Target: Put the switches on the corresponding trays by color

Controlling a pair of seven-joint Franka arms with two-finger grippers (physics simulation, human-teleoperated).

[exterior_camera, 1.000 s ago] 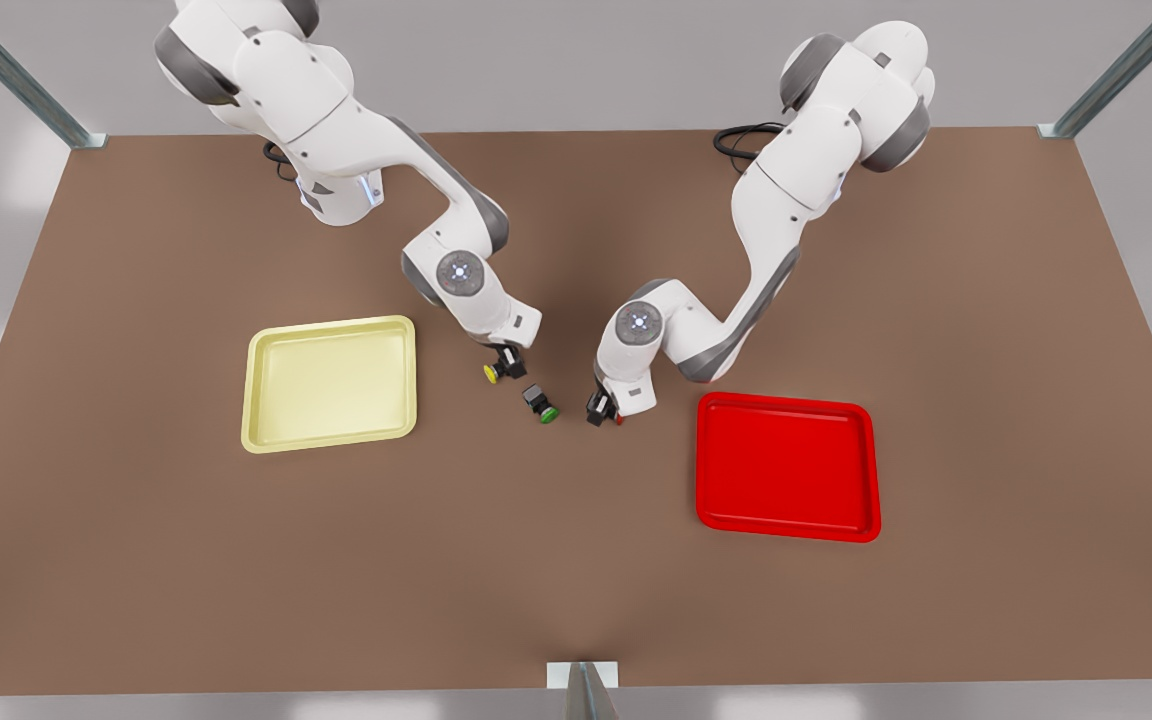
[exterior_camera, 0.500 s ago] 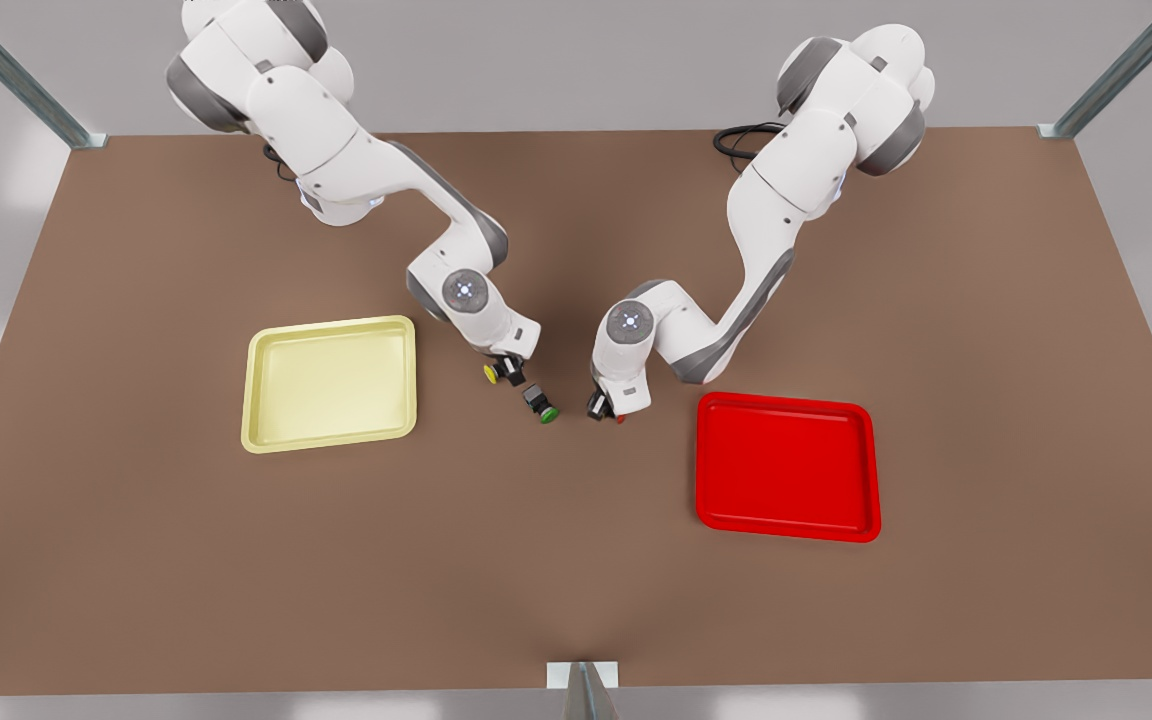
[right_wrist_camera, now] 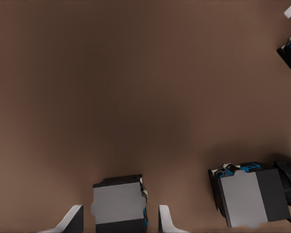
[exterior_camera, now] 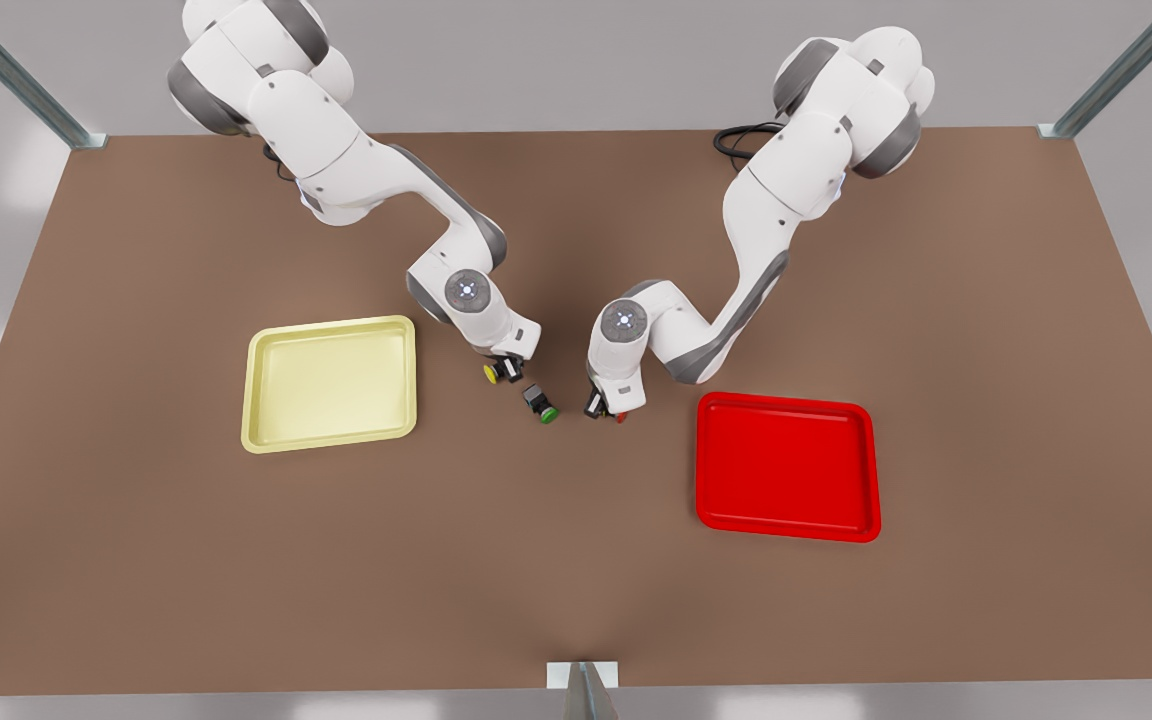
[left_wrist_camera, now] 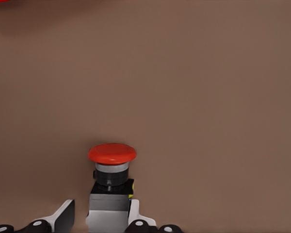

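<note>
While both my arms reach mid-tabletop (exterior_camera: 236,600), left gripper (left_wrist_camera: 101,221) fingers parted around red-capped switch (left_wrist_camera: 111,170), right gripper (right_wrist_camera: 120,218) parted around yellow-capped switch (exterior_camera: 489,372), yellow tray (exterior_camera: 330,384) and red tray (exterior_camera: 786,467) apart, grey walls.

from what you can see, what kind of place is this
Likely a simulated robot test bench: a bare brown table framed by metal posts, with colour-coded sorting trays, the yellow tray and the red tray.

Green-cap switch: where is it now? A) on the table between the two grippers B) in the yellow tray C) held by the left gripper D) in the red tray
A: the green-cap switch lies on the bare table, between the right gripper at the yellow-cap switch and the left gripper.
</note>
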